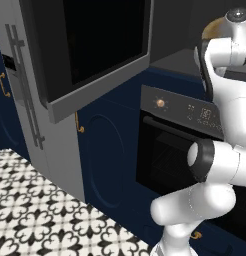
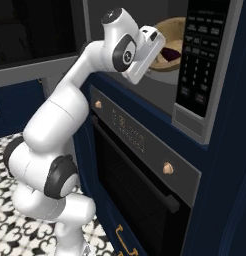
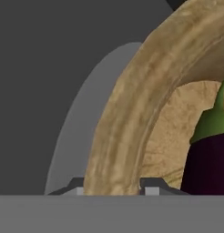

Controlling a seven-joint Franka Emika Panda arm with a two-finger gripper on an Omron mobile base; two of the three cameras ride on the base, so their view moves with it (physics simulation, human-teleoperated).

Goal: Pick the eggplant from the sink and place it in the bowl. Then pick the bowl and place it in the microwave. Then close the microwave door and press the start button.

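Most of the gripper (image 3: 111, 191) is hidden: in the hand view just its two finger tips (image 3: 75, 187) peek above the bottom edge, one on each side of the wall of the bowl (image 3: 127, 127), so the jaws straddle that thick rim and appear closed on it, though contact itself is hard to confirm. In the right base view the white hand covers the near side of the bowl (image 2: 170, 30), and the fingers are lost behind it. The bowl is wide, light-brown, wooden and grainy, sitting inside the dark cavity of the microwave (image 2: 205, 75), directly ahead of the hand. The eggplant (image 3: 207, 159) lies inside the bowl, just beyond the inner finger, dark purple with a green cap, cut off by the frame edge. The microwave door (image 1: 90, 55) hangs open, well off to the hand's left.
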